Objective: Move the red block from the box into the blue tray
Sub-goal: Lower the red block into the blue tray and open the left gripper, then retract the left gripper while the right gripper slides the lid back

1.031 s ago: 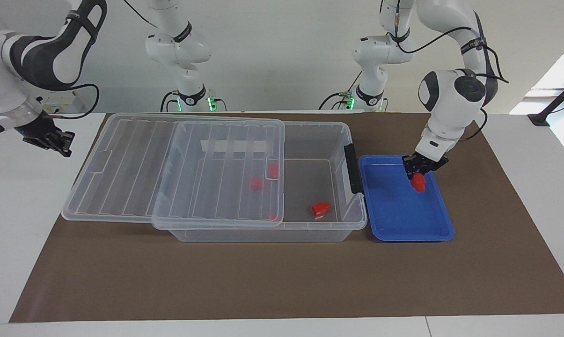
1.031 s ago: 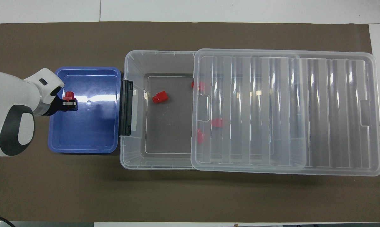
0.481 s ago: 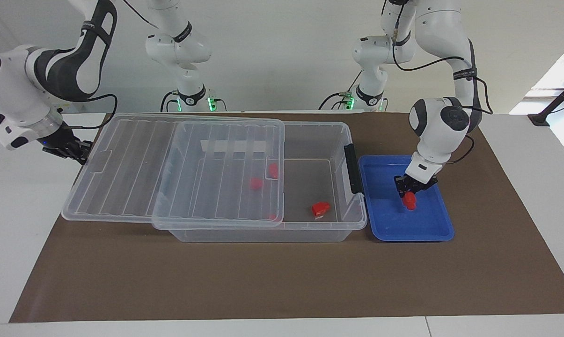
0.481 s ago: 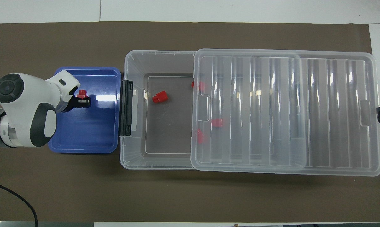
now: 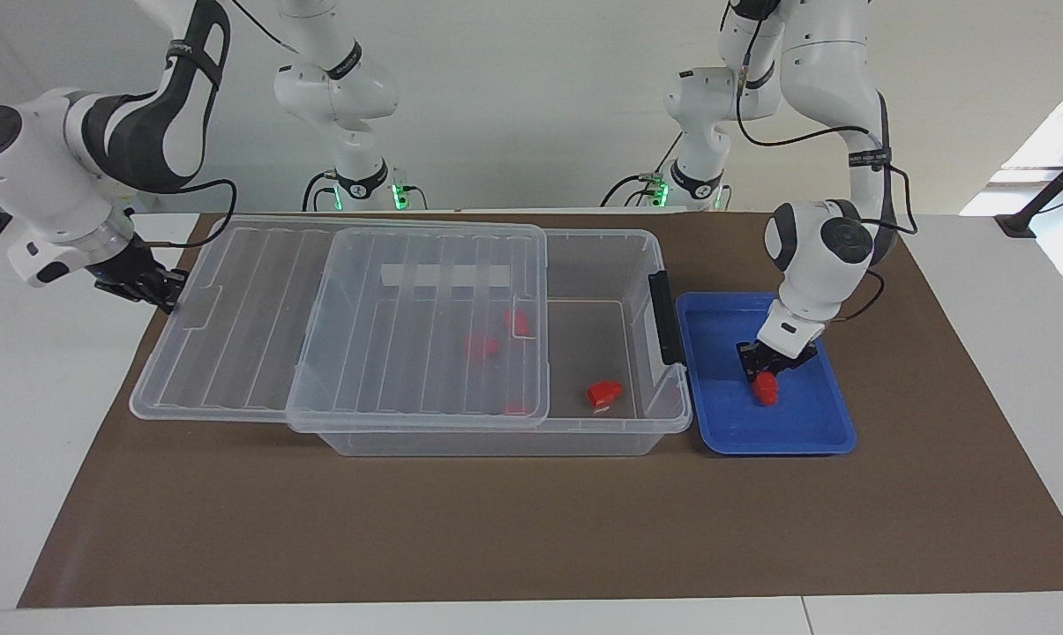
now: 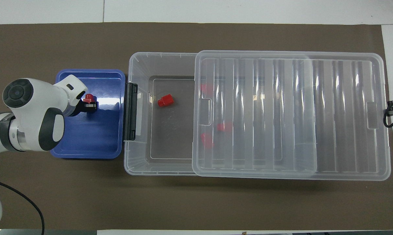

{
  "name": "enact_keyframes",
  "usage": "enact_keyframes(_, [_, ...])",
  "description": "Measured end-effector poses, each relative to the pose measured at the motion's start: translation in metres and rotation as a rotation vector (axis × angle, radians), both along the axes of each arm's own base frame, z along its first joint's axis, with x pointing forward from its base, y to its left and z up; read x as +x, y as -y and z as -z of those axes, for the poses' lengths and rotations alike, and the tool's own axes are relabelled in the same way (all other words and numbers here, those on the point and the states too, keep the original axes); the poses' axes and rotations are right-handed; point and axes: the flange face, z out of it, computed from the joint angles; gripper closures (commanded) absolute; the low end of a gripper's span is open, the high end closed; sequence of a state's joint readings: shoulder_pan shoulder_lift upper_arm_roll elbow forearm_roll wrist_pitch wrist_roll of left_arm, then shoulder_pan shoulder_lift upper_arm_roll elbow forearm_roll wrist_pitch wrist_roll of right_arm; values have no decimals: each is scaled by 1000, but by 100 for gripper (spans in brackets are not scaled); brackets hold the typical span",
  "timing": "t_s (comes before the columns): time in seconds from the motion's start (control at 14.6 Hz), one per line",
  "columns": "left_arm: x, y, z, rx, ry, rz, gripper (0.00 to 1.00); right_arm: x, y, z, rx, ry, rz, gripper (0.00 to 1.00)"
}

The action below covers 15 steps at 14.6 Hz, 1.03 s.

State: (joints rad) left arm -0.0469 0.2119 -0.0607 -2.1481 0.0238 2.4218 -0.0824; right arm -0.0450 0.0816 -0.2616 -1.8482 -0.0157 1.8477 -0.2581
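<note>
My left gripper (image 5: 765, 369) is down in the blue tray (image 5: 804, 430), opening around a red block (image 5: 767, 388) that sits at the tray floor; the overhead view shows that gripper (image 6: 91, 105), the block (image 6: 89, 97) and the tray (image 6: 95, 140). The clear box (image 5: 602, 236) stands beside the tray, its lid (image 5: 363, 317) slid partly off toward the right arm's end. One more red block (image 5: 604, 393) lies uncovered in the box. Others show faintly under the lid (image 6: 291, 111). My right gripper (image 5: 143, 287) is shut against the lid's short end.
A black latch (image 5: 663, 317) on the box's short side faces the tray. A brown mat (image 5: 496, 529) covers the table under everything. My two arms' bases (image 5: 355, 185) stand at the robots' edge of the table.
The left gripper has brought the red block lower into the tray and closer to the box. The right gripper reached the lid's end, and the lid slid toward the left arm's end.
</note>
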Motion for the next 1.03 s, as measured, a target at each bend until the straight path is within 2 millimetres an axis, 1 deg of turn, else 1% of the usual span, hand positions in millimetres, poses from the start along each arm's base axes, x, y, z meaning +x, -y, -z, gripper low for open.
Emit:
enact_keyframes(0.21, [-2,0,-1,3,-20,0,0,3,-10,-1,-1,2,10,100])
enact_keyframes(0.27, [-3,0,-7,4,-20,-1,0,4,-14,0,0,1,11,100])
enact_keyframes(0.34, [-3,-1,-17,5,-16,-1,0,4,-19,1,0,0,11,100])
enact_keyframes(0.48, [-4,-3,-49,7,4,-6,0,6,-27,4,0,5,9,100])
enact_keyframes(0.69, [-6,-6,-112,12,15,-12,0,6,-35,10,-1,18,2,100])
enact_keyframes(0.82, [-5,-6,-156,16,10,-16,0,6,-42,10,-1,22,8,100])
enact_keyframes(1.03, [-4,-16,-212,20,-5,-35,0,9,-60,9,-2,23,27,100])
